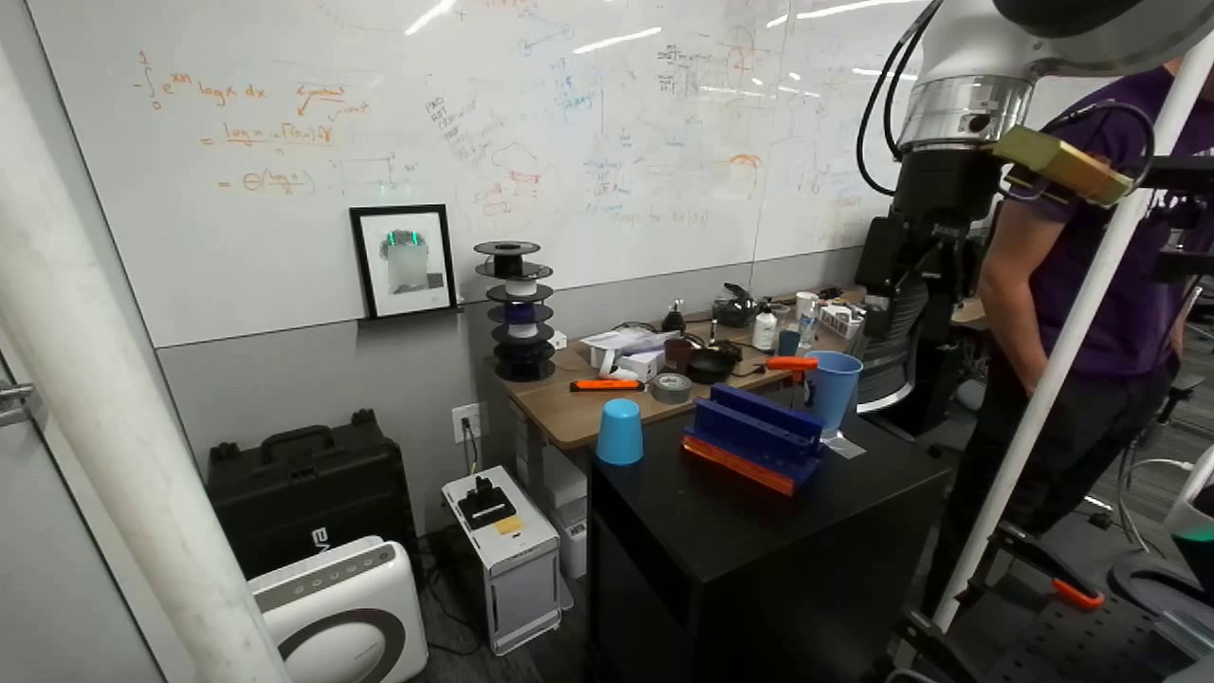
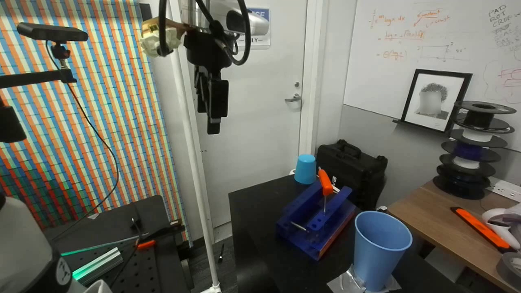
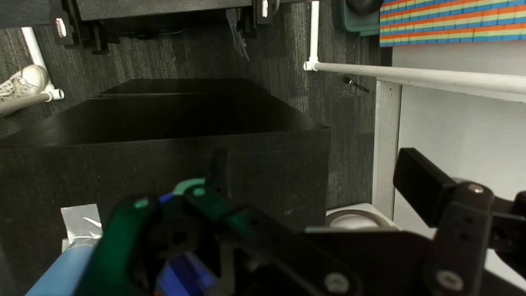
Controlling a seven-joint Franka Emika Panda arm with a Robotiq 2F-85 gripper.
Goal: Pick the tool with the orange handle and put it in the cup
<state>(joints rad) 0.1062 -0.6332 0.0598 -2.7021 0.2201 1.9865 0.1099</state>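
Note:
The tool with the orange handle (image 1: 792, 363) stands upright with its thin shaft down in a dark blue rack (image 1: 754, 432); the tool (image 2: 325, 182) and rack (image 2: 299, 211) show in both exterior views. In the wrist view the rack (image 3: 185, 277) is partly covered by my gripper and the tool cannot be made out. A tall blue cup (image 1: 835, 389) stands mouth up beside the rack, taped at its base; this cup (image 2: 378, 248) also shows in the wrist view (image 3: 65, 269). My gripper (image 1: 909, 299) hangs high above, open and empty, fingers wide apart (image 3: 314, 181).
A smaller light blue cup (image 1: 621, 432) stands upside down on the black cabinet (image 1: 759, 531), on the rack's far side from the tall cup. A cluttered wooden desk (image 1: 560, 403) stands behind. White poles (image 1: 1072, 341) and a person (image 1: 1072, 228) are close by.

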